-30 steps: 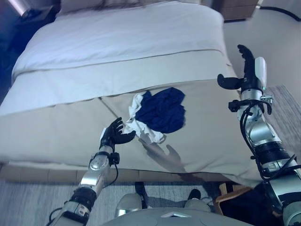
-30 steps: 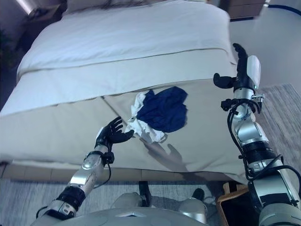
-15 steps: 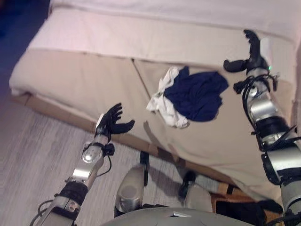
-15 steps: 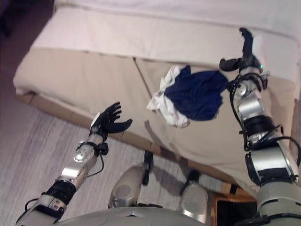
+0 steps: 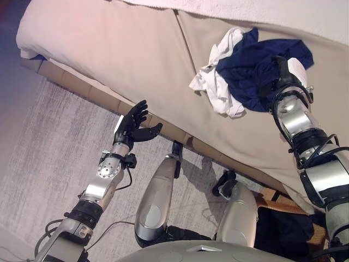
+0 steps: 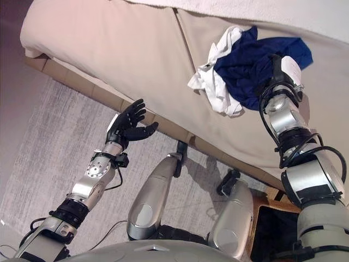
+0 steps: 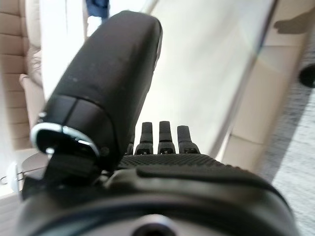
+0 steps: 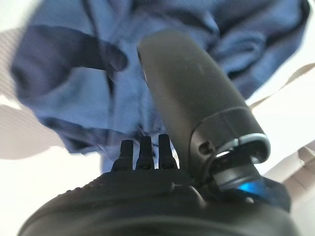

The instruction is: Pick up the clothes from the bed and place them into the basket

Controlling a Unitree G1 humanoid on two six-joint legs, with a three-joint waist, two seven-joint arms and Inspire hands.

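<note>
From my head, the navy garment point(image 5: 262, 63) and white garment point(image 5: 218, 87) lie crumpled on the bed point(image 5: 109, 43); my left hand point(image 5: 132, 126) hangs spread over the floor. My right hand point(image 8: 147, 152) (wrist view) hovers uncurled over navy cloth.

Navy top point(image 5: 256, 63) crumpled w/ white garment point(image 5: 218, 87) beside, on beige bed point(image 5: 125, 49) near edge.

Cut off by the top edge: most of the bed point(image 5: 109, 49). Partly hidden under the navy garment point(image 5: 256, 65): the white garment point(image 5: 215, 87). Covered in part by the right hand point(image 6: 279, 70): the navy cloth. Only a corner visible of the basket point(image 5: 283, 204), at the bottom right. Not possible to tell contact between right hand and cloth.
</note>
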